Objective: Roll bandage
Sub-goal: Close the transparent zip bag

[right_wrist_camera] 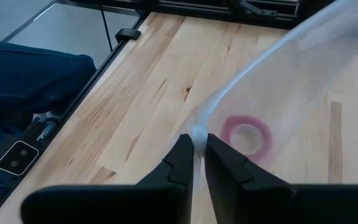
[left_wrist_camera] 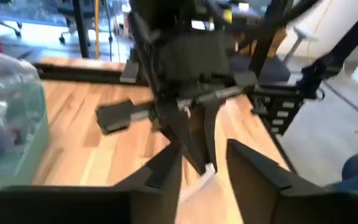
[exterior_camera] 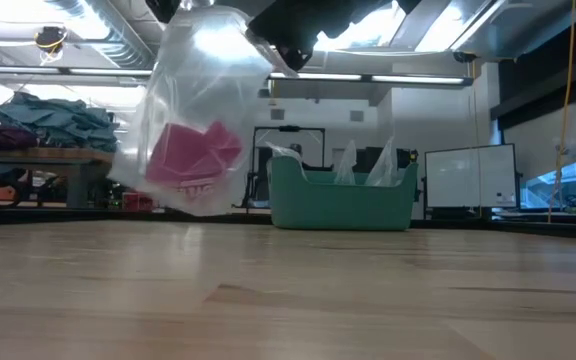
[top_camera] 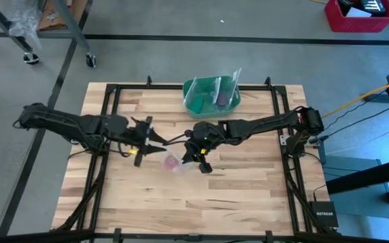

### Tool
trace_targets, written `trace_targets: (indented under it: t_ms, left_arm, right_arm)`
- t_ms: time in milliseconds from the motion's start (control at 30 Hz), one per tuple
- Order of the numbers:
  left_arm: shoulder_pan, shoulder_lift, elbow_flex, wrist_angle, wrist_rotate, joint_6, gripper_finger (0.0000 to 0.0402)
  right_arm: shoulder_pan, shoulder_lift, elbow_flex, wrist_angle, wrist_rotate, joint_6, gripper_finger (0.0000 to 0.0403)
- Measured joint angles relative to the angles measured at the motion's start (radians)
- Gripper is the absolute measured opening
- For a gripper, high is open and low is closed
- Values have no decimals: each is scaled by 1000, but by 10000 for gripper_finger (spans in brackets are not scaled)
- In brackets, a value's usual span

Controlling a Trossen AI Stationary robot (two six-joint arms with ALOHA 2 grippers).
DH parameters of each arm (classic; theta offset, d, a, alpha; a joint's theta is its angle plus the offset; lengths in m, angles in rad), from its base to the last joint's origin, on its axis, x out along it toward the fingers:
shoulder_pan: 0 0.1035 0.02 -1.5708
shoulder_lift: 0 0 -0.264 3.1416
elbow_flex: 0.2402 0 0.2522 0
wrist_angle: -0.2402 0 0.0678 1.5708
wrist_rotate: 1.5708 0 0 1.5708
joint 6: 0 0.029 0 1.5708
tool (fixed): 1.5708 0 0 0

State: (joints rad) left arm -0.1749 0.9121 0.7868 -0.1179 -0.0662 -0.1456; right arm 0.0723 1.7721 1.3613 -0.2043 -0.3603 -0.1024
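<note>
Both arms meet over the middle of the table. The right gripper has its fingers pinched together on the edge of the clear bag — the film runs straight up between the two tips in the right wrist view. The bag hangs below that gripper, clear of the wood, and inside it sits the pink bandage, bunched in the lower part of the bag. Seen from above, bag and bandage show just beside the right gripper, on the side facing the left arm.

The left gripper points toward the right one, close to the bag, its fingers spread apart with the bag's clear film between them. In the left wrist view the right gripper stands directly ahead of those spread fingers, with a scrap of the bag at its tips.

The green bowl sits behind the two grippers, at the far edge of the table, with more clear plastic in it. In the right wrist view, a person's blue-clad leg shows off the table's edge.
</note>
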Motion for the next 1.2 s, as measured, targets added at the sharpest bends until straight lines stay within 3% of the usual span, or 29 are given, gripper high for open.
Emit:
trace_targets:
  t_ms: [200,400,600,767,967,1200]
  left_arm:
    - [0,60,0,-3,3,9,173]
    - [5,90,0,-5,5,157,189]
    - [26,96,0,-29,5,232,187]
    - [35,96,0,-152,5,232,184]
    - [32,96,0,-204,124,222,172]
    - [32,96,0,-211,170,221,119]
  right_arm:
    - [0,0,0,1,0,-6,31]
    - [0,-1,1,31,-40,-6,36]
    - [0,-1,1,29,-51,-6,34]
    - [0,-1,1,29,-76,-6,33]
    - [0,-1,1,29,-87,-6,33]
    - [0,-1,1,30,-87,-6,33]
